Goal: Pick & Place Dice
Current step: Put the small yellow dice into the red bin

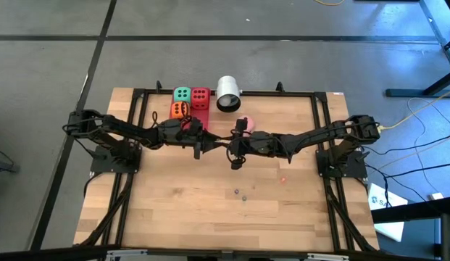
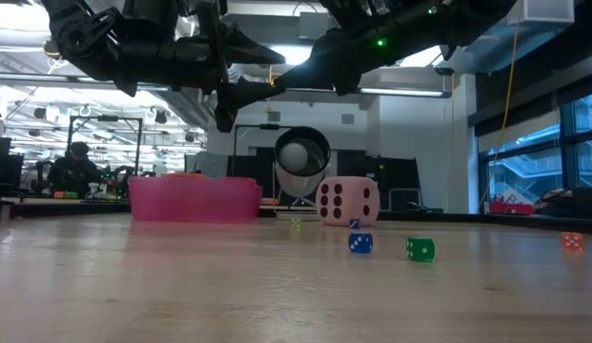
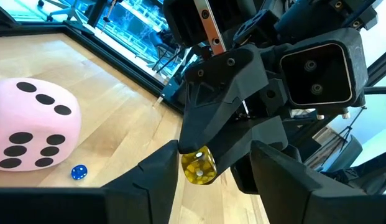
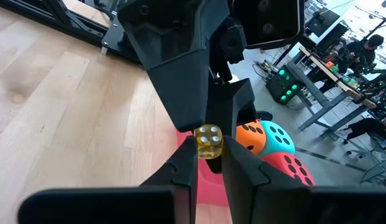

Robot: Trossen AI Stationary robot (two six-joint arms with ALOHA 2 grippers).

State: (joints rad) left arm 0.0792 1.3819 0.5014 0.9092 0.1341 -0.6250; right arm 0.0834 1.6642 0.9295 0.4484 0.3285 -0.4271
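While both arms hung nose to nose over the middle of the counter (image 1: 210, 217), I noted the right tool (image 4: 209, 152) pinched shut on a small yellow die (image 4: 209, 142). The left tool (image 3: 214, 155) stood partly open around that same die, gripping nothing. The pink die (image 1: 246, 123) sat on the counter just behind the tools. The green die (image 1: 182, 93), red die (image 1: 200, 95) and orange die (image 1: 179, 109) were packed together in the pink tray (image 2: 193, 200) beside the white cylinder (image 1: 228, 93). Judgement: the big dice look soft and light, likely to squash. I would grip across two opposite flat faces, mid-height, fingers spread wide.
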